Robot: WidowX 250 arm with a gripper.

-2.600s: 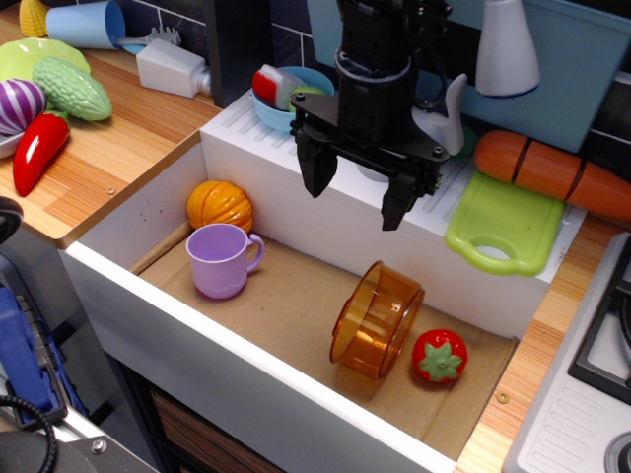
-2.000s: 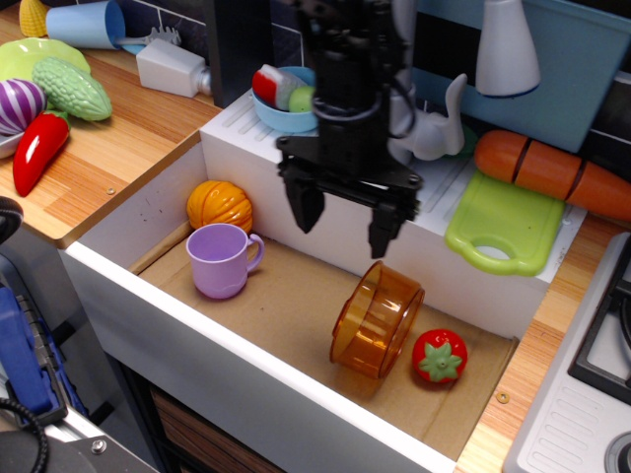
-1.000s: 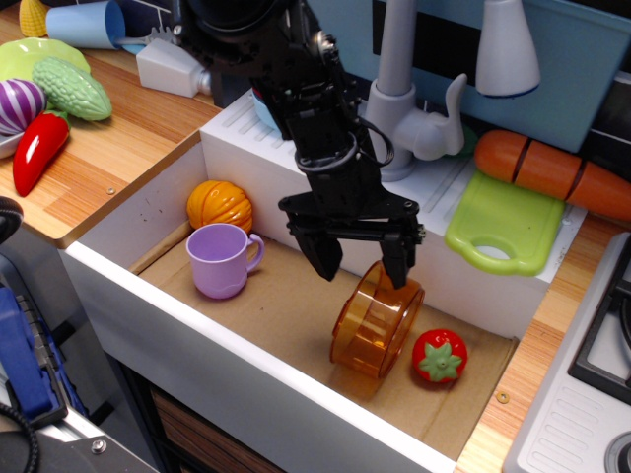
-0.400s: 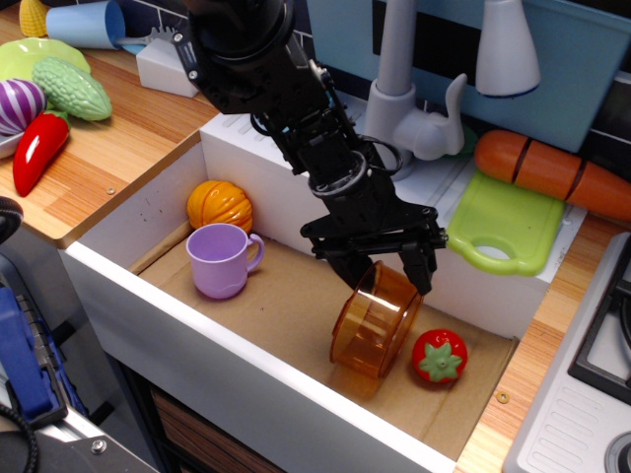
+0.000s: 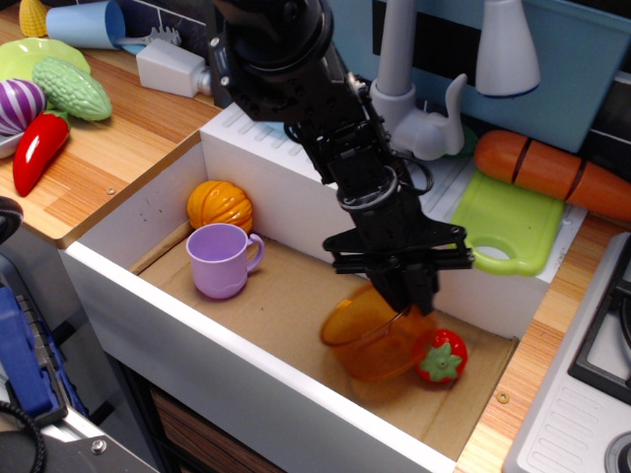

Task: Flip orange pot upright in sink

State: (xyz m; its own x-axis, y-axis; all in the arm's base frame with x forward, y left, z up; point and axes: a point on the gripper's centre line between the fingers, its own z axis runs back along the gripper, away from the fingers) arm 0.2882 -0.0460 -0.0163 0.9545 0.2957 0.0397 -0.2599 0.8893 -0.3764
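Note:
The orange pot (image 5: 367,343) is a translucent amber cylinder in the right half of the sink (image 5: 246,389). It is tipped partly up, its open mouth facing up and to the left, its base near the brown floor. My black gripper (image 5: 409,294) reaches down from the upper left. Its fingers are closed together on the pot's far rim. The contact point is partly hidden by the fingers.
A red toy tomato (image 5: 441,355) touches the pot's right side. A lilac mug (image 5: 221,259) and a ribbed orange pumpkin (image 5: 219,205) sit at the sink's left end. A grey tap (image 5: 399,69), a green cutting board (image 5: 503,225) and a toy carrot (image 5: 552,169) lie behind the sink.
My gripper came down from above the sink, moved right and closed on the pot's rim. The pot has turned from lying on its side to mouth facing upward.

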